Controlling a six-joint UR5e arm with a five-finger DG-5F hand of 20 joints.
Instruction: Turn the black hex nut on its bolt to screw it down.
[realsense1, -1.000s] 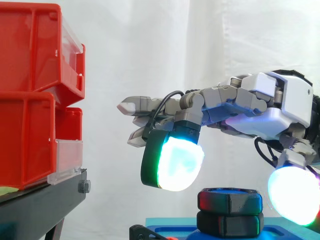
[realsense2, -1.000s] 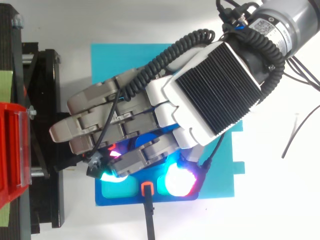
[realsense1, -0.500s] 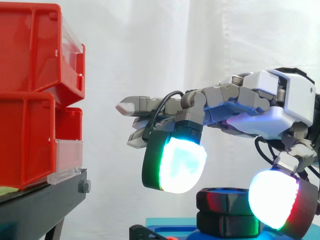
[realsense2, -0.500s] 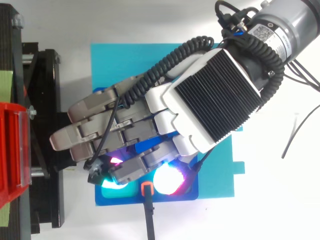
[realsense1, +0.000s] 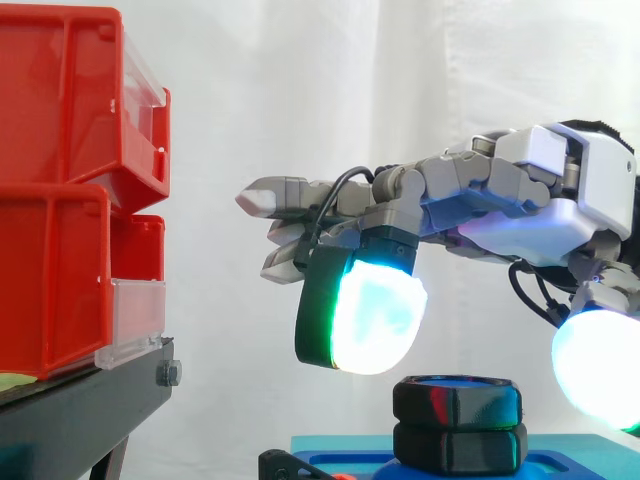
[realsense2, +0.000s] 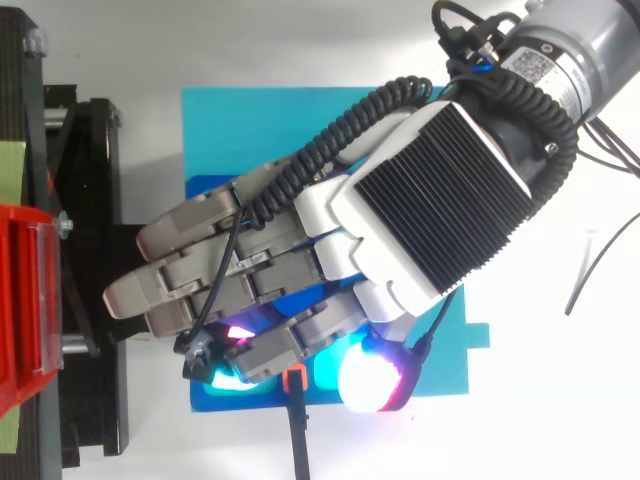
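The black hex nut (realsense1: 458, 400) sits on top of its bolt, right above a second black hex piece (realsense1: 460, 447), on a blue base (realsense1: 560, 465). My hand (realsense1: 560, 205) hovers over it, fingers stretched out to the left and holding nothing. One glowing fingertip pad (realsense1: 375, 320) hangs above and left of the nut, clear of it. The thumb pad (realsense1: 600, 365) floats to the nut's right, also apart from it. In the top view the hand (realsense2: 430, 200) covers the nut, above the blue base (realsense2: 250, 130).
Red bins (realsense1: 70, 190) stand on a black stand (realsense1: 90, 410) to the left, close to the outstretched fingers. A black bar with an orange tip (realsense2: 293, 378) lies at the base's front edge. A thin dark wire (realsense2: 590, 270) lies on the white table at the right.
The thumb pad, beside the nut half a second ago, has swung up and to the right, away from it. The whole hand has lifted slightly; the nut looks unmoved.
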